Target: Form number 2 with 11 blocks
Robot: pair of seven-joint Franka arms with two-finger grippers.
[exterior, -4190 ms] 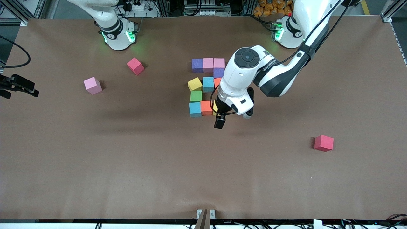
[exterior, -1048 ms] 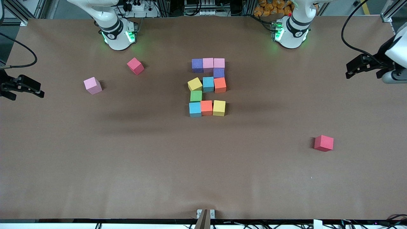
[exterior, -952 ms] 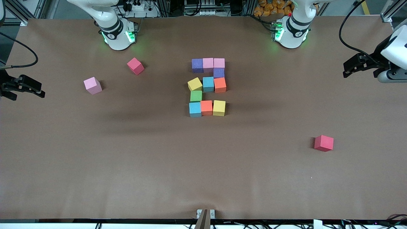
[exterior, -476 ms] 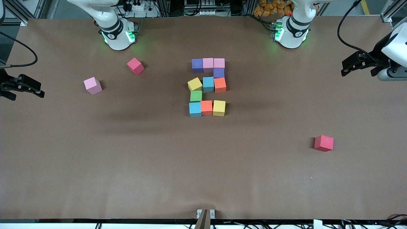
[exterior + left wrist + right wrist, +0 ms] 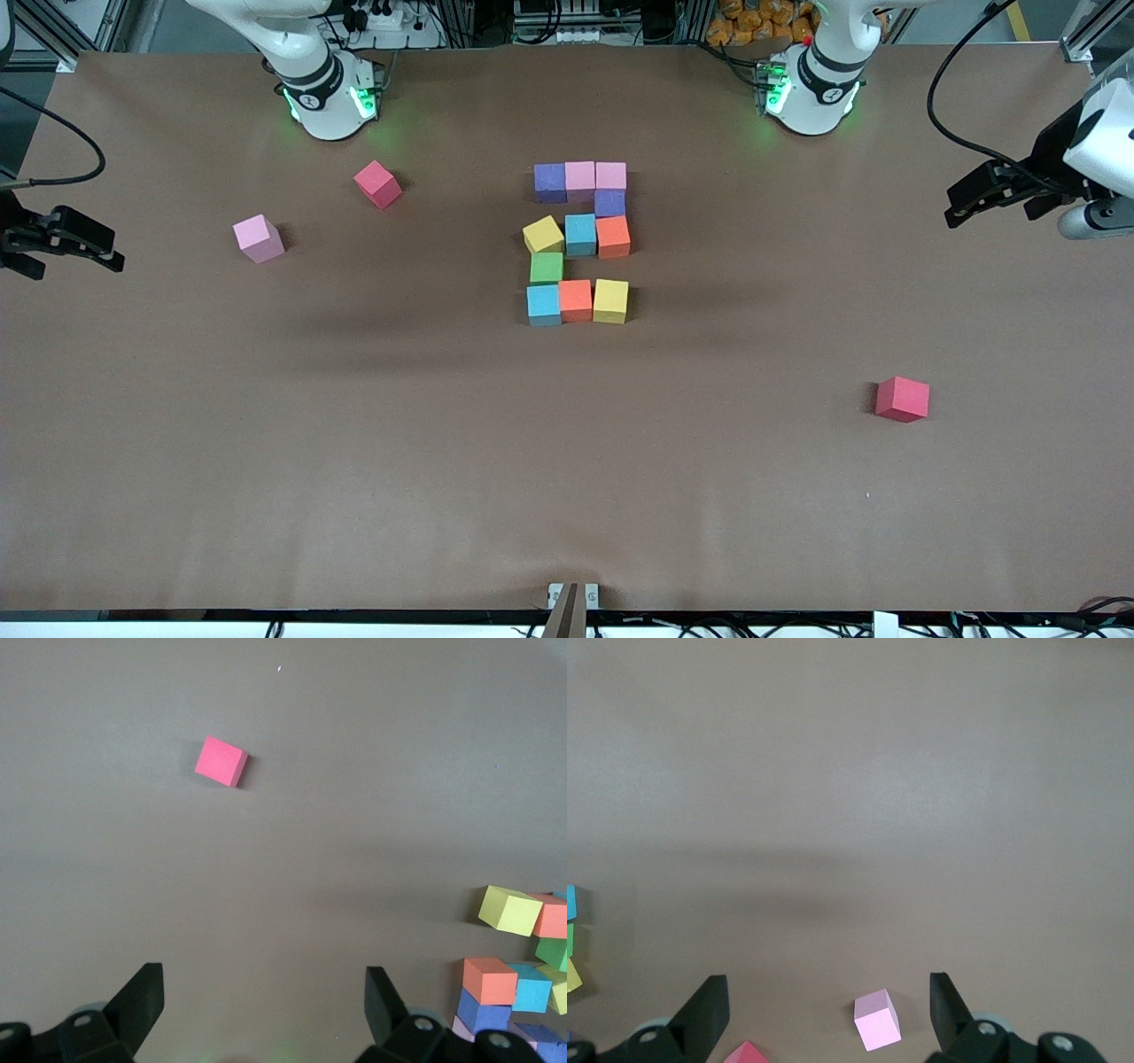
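- Left claw (image 5: pixel 966 199): fingers spread wide, nothing in them. It hangs over the table's (image 5: pixel 797 496) edge at the left arm's end, well apart from every cube.
- Right claw (image 5: pixel 106 250): same, released and empty, over the edge at the right arm's end. Both arms look parked.
- Number 2 (image 5: pixel 580 239) sits mid-table, approx between the two bases' lines. Its long axis runs from the bases toward the front cam. It's 3 cubes wide, 5 rows.
- I count all 11 blocks (image 5: pixel 576 299) in it, so my judgement is the task is done or v. nearly.
- Key relation: the digit lies inward from both claws, toward table centre, about as far from each.
- Only flaw: the middle row's yellow cube (image 5: pixel 543 235) is turned a bit askew. It's on the digit's edge toward the right arm's end, so the right claw is the one for a nudge, if any.
- Spares outside the digit: loose pink cube (image 5: pixel 259 238) and crimson cube (image 5: pixel 377 183) toward the right arm's end. A second crimson cube (image 5: pixel 902 398) is toward the left arm's end, nearer the cam.
- Containers: none in view.
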